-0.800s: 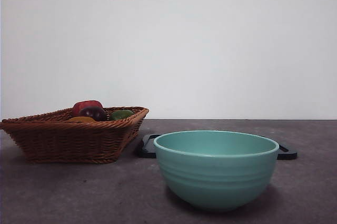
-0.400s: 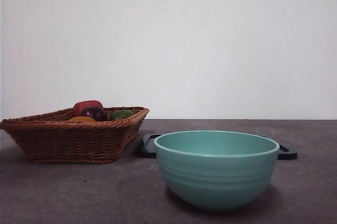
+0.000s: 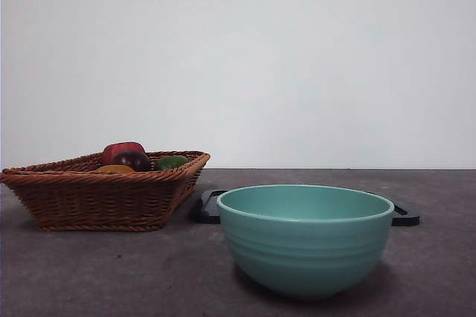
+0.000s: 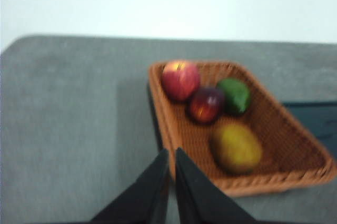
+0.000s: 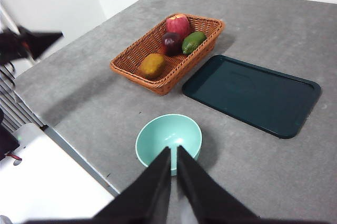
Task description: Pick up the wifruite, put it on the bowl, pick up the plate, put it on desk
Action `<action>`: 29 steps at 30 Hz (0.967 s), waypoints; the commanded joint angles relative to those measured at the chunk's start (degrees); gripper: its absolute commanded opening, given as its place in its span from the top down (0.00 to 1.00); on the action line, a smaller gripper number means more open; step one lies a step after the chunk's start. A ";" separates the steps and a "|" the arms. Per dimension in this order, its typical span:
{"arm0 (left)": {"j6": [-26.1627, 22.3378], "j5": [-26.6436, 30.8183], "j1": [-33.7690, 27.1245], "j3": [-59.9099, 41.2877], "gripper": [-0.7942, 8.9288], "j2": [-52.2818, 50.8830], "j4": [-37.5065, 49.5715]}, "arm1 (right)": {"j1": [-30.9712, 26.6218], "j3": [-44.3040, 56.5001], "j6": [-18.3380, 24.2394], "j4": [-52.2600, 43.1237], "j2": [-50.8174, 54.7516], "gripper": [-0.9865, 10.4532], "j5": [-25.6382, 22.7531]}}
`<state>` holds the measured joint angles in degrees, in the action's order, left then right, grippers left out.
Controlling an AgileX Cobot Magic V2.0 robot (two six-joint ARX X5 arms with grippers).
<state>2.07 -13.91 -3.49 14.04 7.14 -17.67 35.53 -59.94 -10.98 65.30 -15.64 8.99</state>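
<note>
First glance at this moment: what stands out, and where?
The round mint-green ridged bowl stands empty, nearest the front camera. Behind it lies a dark teal rectangular tray. Beside that tray, a brown woven wicker basket holds four fruits, including the brown-orange oval fruit.

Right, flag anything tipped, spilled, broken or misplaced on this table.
Nothing stands out. The bowl sits upright and empty on the desk, the four fruits lie inside the basket, and the dark tray lies flat beside it.
</note>
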 commanded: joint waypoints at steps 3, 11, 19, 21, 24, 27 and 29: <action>1.29 2.86 -0.04 -4.70 0.90 -3.17 1.01 | 0.35 -0.66 -0.57 -0.55 -0.28 0.90 0.00; 2.08 14.29 0.26 -8.39 0.90 -5.09 1.22 | 0.35 -0.66 -0.57 -0.55 -0.28 0.90 -0.02; 2.51 15.06 3.02 -12.94 0.90 -6.95 7.15 | 0.35 -0.66 -0.57 -0.57 -0.28 0.90 -0.02; 2.51 15.06 3.28 -13.40 0.90 -6.97 6.80 | 0.35 -0.66 -0.57 -0.57 -0.28 0.90 0.00; 2.47 15.06 3.34 -13.40 0.90 -6.97 6.73 | 0.35 -0.66 -0.57 -0.57 -0.26 0.90 -0.02; 2.29 15.06 3.34 -13.40 0.90 -6.97 6.82 | 0.35 -0.66 -0.57 -0.57 -0.26 0.90 -0.02; 2.29 15.06 3.34 -13.40 0.90 -6.97 6.82 | 0.35 -0.66 -0.57 -0.57 -0.26 0.90 -0.02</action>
<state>4.14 1.17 -0.21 1.83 0.21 -10.50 35.53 -59.94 -10.98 65.30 -15.64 8.99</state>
